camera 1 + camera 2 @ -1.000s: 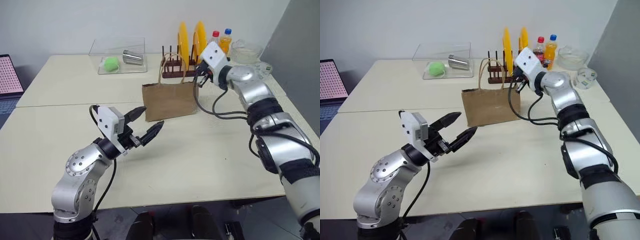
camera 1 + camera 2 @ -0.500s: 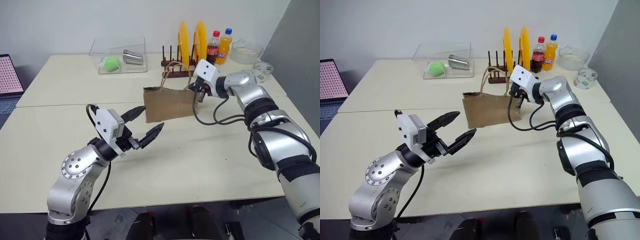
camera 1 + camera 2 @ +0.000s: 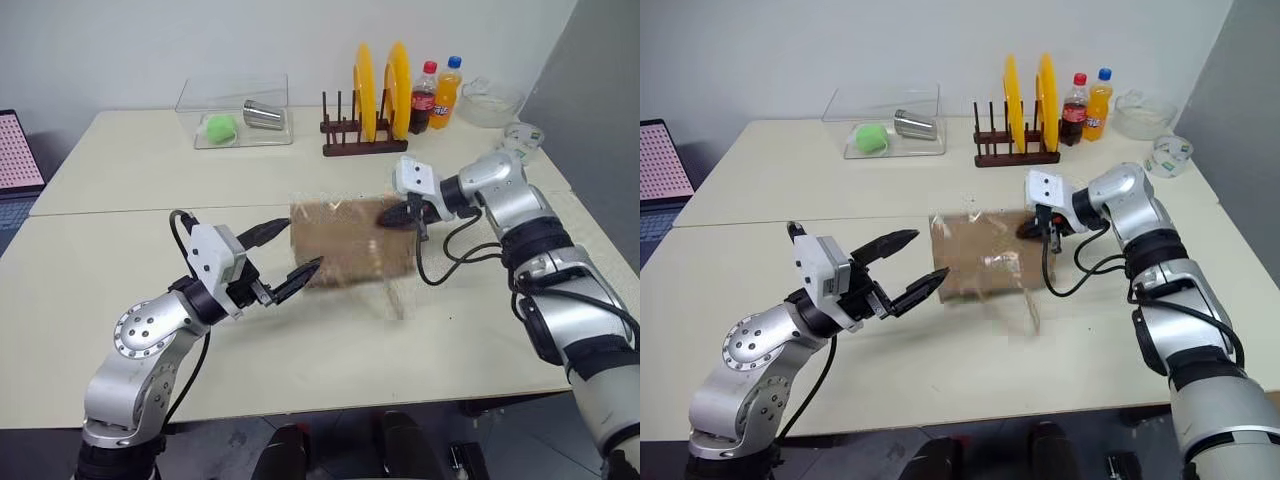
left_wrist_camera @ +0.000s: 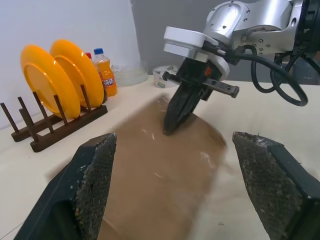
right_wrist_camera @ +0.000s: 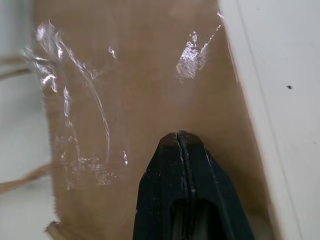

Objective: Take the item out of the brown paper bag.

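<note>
From the head, the brown paper bag (image 3: 352, 243) is blurred mid-table, between the spread-fingered, empty left gripper (image 3: 285, 262) and the clenched right gripper (image 3: 392, 215) at its far right corner. The left wrist view shows those closed fingers against the bag's far edge. In the right wrist view they overlap brown paper.

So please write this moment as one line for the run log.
paper bag: motion-blurred, on table | right tool: shut, tips against bag | left tool: open, beside bag | item: not seen

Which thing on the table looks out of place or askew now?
The brown paper bag does not stand upright: it is tipped over between the two claws and appears blurred. The shut right claw presses at its far edge, and the open left claw waits beside it.
</note>
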### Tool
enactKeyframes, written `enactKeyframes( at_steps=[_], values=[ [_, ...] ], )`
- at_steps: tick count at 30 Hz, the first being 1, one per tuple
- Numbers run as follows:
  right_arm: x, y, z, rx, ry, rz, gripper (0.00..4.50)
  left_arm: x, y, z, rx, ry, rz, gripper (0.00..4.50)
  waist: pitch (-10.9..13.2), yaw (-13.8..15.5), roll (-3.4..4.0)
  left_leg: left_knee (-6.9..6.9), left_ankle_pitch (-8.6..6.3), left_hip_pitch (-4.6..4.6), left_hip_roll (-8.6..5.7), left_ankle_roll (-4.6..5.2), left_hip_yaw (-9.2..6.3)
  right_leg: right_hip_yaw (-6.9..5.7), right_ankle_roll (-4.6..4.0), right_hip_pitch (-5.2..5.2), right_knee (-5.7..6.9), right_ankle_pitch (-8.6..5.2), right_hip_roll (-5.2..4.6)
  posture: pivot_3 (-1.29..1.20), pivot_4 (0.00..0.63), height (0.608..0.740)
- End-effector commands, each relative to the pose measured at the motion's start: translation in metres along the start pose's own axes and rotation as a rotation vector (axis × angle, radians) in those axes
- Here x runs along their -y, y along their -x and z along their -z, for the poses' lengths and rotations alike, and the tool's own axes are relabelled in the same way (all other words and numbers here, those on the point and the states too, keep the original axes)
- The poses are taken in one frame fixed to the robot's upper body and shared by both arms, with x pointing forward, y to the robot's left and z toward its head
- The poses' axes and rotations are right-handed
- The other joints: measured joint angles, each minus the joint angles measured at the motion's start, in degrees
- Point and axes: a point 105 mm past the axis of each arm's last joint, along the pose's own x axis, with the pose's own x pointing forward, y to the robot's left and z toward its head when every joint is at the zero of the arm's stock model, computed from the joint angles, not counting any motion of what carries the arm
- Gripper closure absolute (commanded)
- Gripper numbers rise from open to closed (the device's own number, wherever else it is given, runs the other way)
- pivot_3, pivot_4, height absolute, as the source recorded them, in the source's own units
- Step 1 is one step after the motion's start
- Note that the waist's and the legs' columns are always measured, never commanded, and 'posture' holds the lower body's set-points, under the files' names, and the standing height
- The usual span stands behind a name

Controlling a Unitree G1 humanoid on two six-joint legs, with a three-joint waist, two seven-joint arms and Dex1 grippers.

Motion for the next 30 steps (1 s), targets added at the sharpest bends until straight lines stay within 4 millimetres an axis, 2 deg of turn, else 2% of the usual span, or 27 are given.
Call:
enactKeyframes(
  at_steps=[1,3,6,10,12,13,15,21,26,30],
  values=[
    [0.003,0.011,-0.022,0.043,0.073,0.025,4.49,-0.001,0.001,-0.007,0.026,-0.029,0.012,0.59,0.0,0.0,0.0,0.0,0.0,0.01,0.0,0.0,0.0,0.0,0.0,0.0,0.0,0.0,0.0,0.0,0.15,0.74],
    [0.003,0.015,-0.029,0.061,0.094,0.049,4.49,-0.001,0.001,-0.007,0.025,-0.032,0.016,0.59,0.0,0.0,0.0,0.0,0.0,0.0,0.0,0.0,-0.02,-0.02,0.0,0.0,0.0,0.0,0.0,0.0,0.15,0.74],
    [0.003,0.035,-0.052,0.145,0.173,0.141,4.49,-0.004,-0.001,-0.008,0.024,-0.056,0.044,0.59,0.0,0.2,0.0,0.0,0.0,-0.03,0.0,0.0,-0.05,-0.04,0.0,0.0,-0.02,0.0,0.0,0.0,0.15,0.74],
    [-0.012,0.052,-0.063,0.215,0.188,0.238,4.49,-0.014,-0.005,-0.01,0.013,-0.099,0.074,0.59,0.0,1.0,0.0,-0.01,0.0,-0.08,0.0,-0.01,-0.13,-0.13,0.0,0.01,-0.12,0.0,-0.01,0.0,0.15,0.74],
    [-0.023,0.06,-0.064,0.246,0.155,0.3,4.5,-0.018,-0.008,-0.006,-0.014,-0.13,0.102,0.24,0.0,1.5,0.0,-0.01,0.0,-0.09,-0.01,-0.01,-0.15,-0.16,0.0,0.04,-0.17,0.0,-0.01,0.0,0.15,0.74],
    [-0.028,0.062,-0.063,0.257,0.137,0.334,4.33,-0.019,-0.009,-0.005,-0.024,-0.142,0.124,0.05,0.0,1.7,0.0,-0.02,0.0,-0.1,0.0,0.0,-0.16,-0.16,0.0,0.04,-0.2,0.0,-0.01,0.0,0.15,0.74],
    [-0.042,0.068,-0.059,0.293,0.074,0.407,3.92,-0.021,-0.012,-0.005,-0.033,-0.196,0.177,0.0,0.0,1.9,0.0,-0.05,0.0,-0.12,-0.01,0.0,-0.15,-0.15,0.0,0.02,-0.22,0.0,-0.02,0.0,0.15,0.74],
    [-0.089,0.073,-0.042,0.343,-0.14,0.565,1.86,-0.027,-0.024,0.001,-0.064,-0.405,0.352,0.0,0.0,2.8,0.01,-0.07,0.0,-0.16,-0.02,0.0,-0.12,-0.16,0.0,0.02,-0.29,0.0,-0.02,0.0,0.15,0.74],
    [-0.144,0.058,-0.036,0.3,-0.262,0.46,0.12,-0.017,-0.032,0.011,-0.052,-0.587,0.535,0.0,0.0,2.9,0.02,-0.07,-0.01,-0.15,-0.02,0.01,-0.14,-0.19,0.0,0.06,-0.32,0.0,-0.02,0.0,0.15,0.74],
    [-0.168,0.056,-0.032,0.267,-0.345,0.472,0.12,-0.005,-0.038,0.023,-0.041,-0.672,0.675,0.0,0.0,2.8,0.02,-0.05,-0.01,-0.14,-0.02,0.02,-0.12,-0.18,0.01,0.08,-0.33,0.0,-0.01,0.0,0.15,0.74]
  ],
)
